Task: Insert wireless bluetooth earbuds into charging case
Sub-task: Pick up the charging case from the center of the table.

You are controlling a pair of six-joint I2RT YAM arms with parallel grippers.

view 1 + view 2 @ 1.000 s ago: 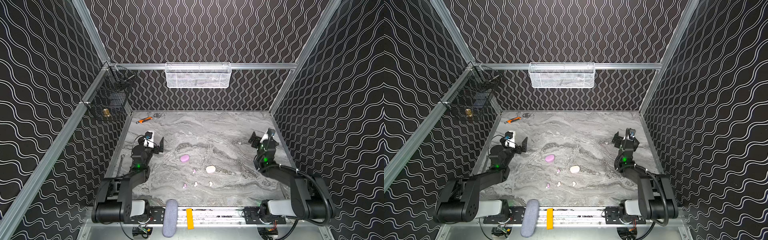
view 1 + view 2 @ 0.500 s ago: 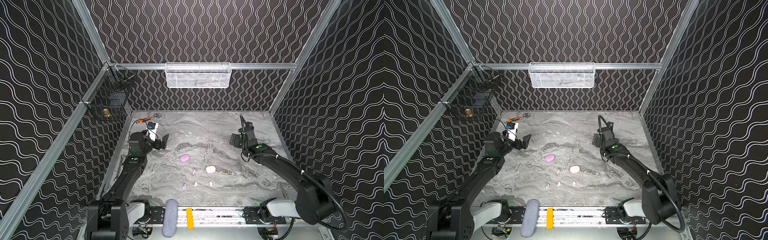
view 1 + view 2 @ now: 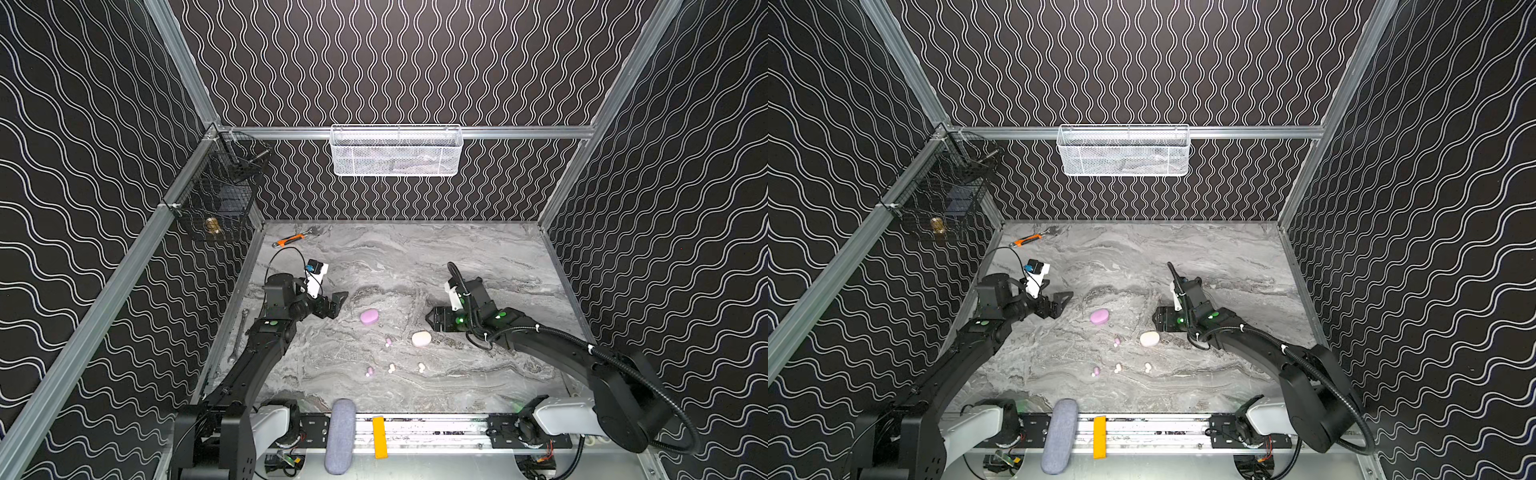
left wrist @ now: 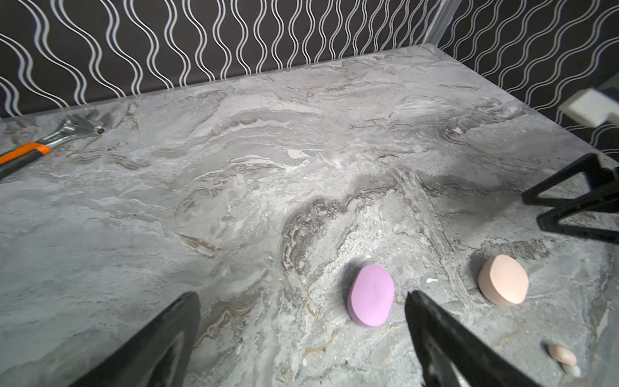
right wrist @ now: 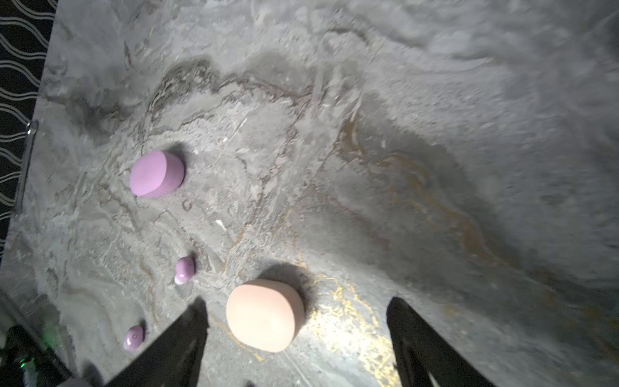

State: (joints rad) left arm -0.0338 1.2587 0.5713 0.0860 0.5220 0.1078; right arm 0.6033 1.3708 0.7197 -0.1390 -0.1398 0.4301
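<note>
Though its fingers run out of frame, the right pincer (image 5: 298,301) gapes empty, cream case (image 5: 264,315) seen between its tips; left pincer (image 4: 300,295) likewise, lilac case (image 4: 371,295) just ahead.

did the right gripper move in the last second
Yes. The right gripper has swung toward the middle of the table, closing most of its gap to the cream case, which has stayed put.

Grey marble tabletop (image 3: 415,266): lilac case (image 3: 369,316) & cream case (image 3: 420,339) mid-table, apart; 4 earbuds (image 3: 391,368) loose nr them, 2 lilac, 2 cream; orange-handled wrench (image 3: 291,240) at far-left corner; spanner (image 3: 237,336) along left edge
</note>
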